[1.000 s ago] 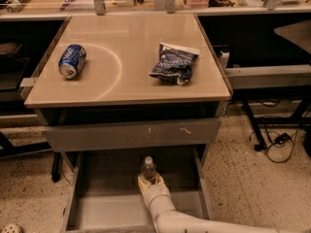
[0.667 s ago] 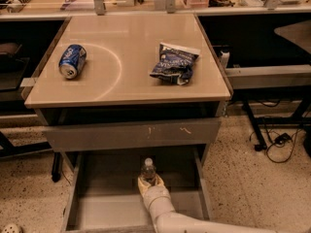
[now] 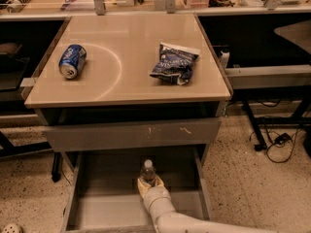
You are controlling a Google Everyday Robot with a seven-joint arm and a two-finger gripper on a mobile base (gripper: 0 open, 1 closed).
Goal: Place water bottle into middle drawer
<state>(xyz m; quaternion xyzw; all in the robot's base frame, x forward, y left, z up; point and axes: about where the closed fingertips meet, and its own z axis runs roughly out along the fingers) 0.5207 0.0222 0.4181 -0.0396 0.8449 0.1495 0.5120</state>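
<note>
inside the middle drawer (image 3: 99,181), the gripper (image 3: 149,185) is releasing the water bottle (image 3: 148,169).

Gripper (image 3: 149,182), water bottle (image 3: 147,169) in middle drawer (image 3: 104,208)

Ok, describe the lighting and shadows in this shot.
Camera view: warm light; a pale arc, perhaps glare, on the tabletop beside the blue can; deep shadow under the top; the middle drawer is dim, with the gripper at the water bottle inside.

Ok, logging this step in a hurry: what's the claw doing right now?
The claw is opening to release the water bottle, leaving it upright inside the open middle drawer.
</note>
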